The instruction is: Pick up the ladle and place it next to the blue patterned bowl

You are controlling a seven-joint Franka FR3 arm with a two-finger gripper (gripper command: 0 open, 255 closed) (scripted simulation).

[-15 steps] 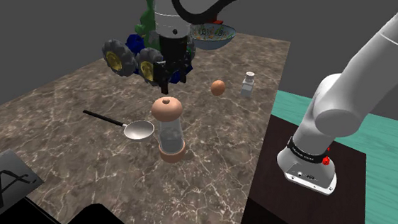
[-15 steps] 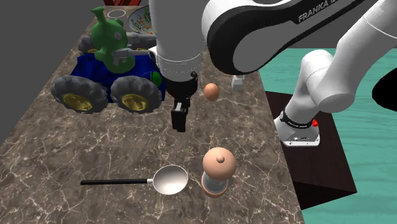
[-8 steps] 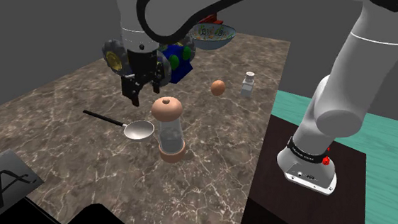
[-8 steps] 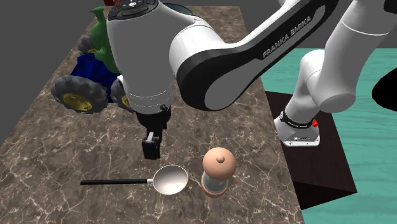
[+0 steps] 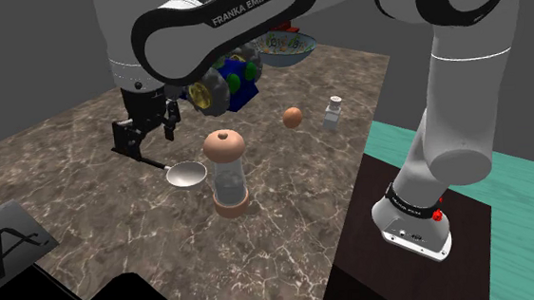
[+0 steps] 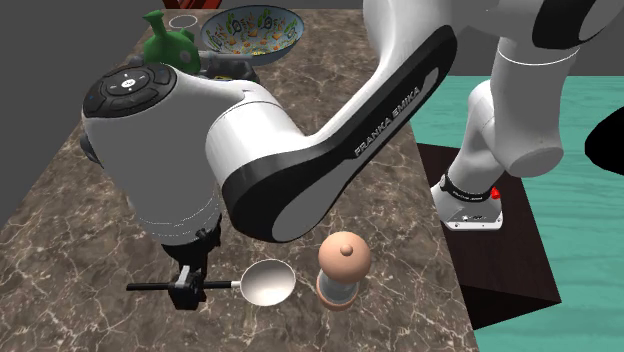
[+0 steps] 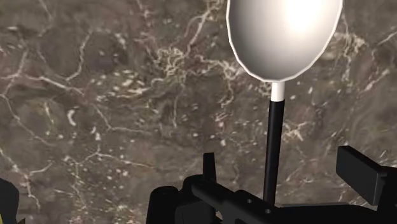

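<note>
The ladle lies flat on the marble table, with its silver bowl [image 5: 187, 173] beside the grinder and its thin black handle [image 6: 150, 286] pointing away from it. My black gripper [image 5: 145, 139] hangs low over the handle [image 7: 273, 146], open, one finger on each side and neither touching it. From the second exterior view the gripper [image 6: 190, 286] sits at the handle's middle. The blue patterned bowl [image 5: 287, 46] stands at the table's far end, well away from the ladle's bowl [image 7: 283, 35].
A tan-topped grinder [image 5: 226, 170] stands right next to the ladle's bowl. An egg [image 5: 293, 117] and a small shaker [image 5: 333, 112] lie farther back. A blue toy rover with a green figure [image 6: 170, 40] sits near the patterned bowl [image 6: 250, 28]. The dark stand [image 5: 415, 259] is at lower right.
The arm has swung from above the toy rover towards the shoulder view's left and come down, so the open gripper now straddles the ladle's handle. The ladle has not moved.
</note>
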